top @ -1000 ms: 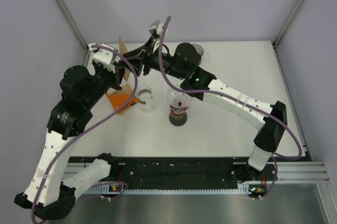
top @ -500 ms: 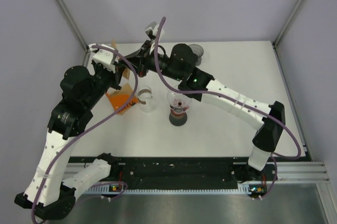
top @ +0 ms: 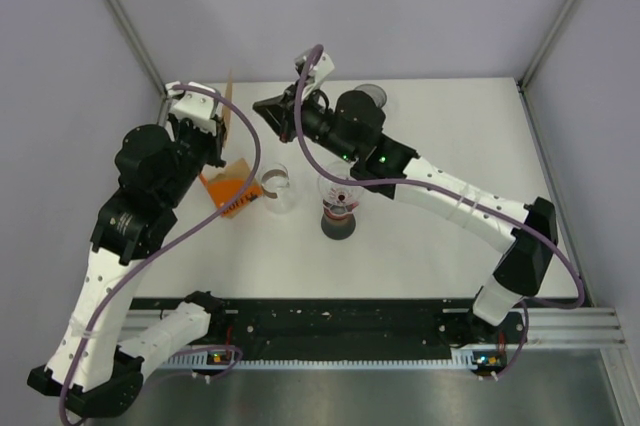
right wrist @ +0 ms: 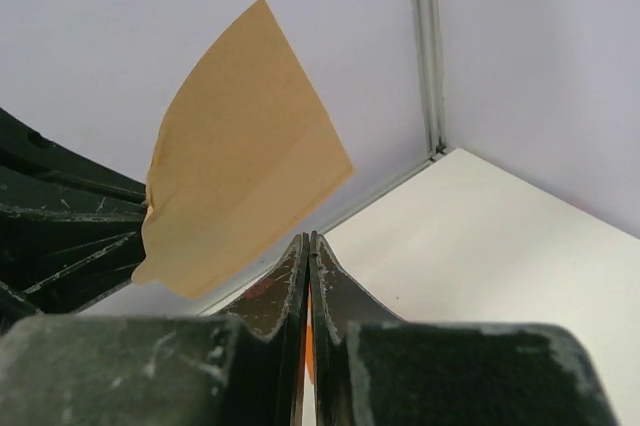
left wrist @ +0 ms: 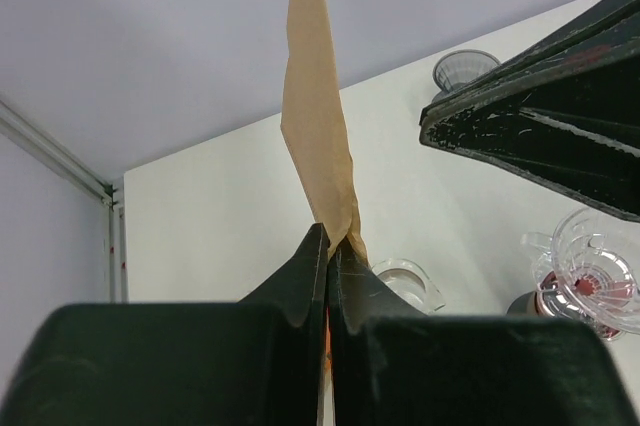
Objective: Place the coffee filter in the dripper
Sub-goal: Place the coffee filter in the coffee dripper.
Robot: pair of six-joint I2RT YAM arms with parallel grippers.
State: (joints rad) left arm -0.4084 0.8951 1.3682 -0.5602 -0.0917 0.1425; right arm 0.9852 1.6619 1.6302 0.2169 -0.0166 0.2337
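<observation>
A brown paper coffee filter (left wrist: 315,96) stands upright, pinched at its lower tip by my shut left gripper (left wrist: 330,238). In the top view the filter (top: 229,104) is at the table's far left, above the left gripper (top: 221,139). My right gripper (top: 260,105) is shut and empty, its tip just right of the filter and apart from it. The right wrist view shows the filter (right wrist: 240,196) up and to the left of its shut jaws (right wrist: 308,238). The clear glass dripper (top: 340,189) sits on a dark server at mid-table; it also shows in the left wrist view (left wrist: 600,271).
An orange filter holder (top: 230,192) lies under the left arm. A clear glass cup (top: 279,186) stands between the holder and the dripper. A dark cup (top: 371,97) stands at the back behind the right arm. Frame posts rise at the table's back corners.
My right gripper has drawn back to the right, away from the filter, and stays shut. The left gripper has kept hold of the filter and stayed where it was.
</observation>
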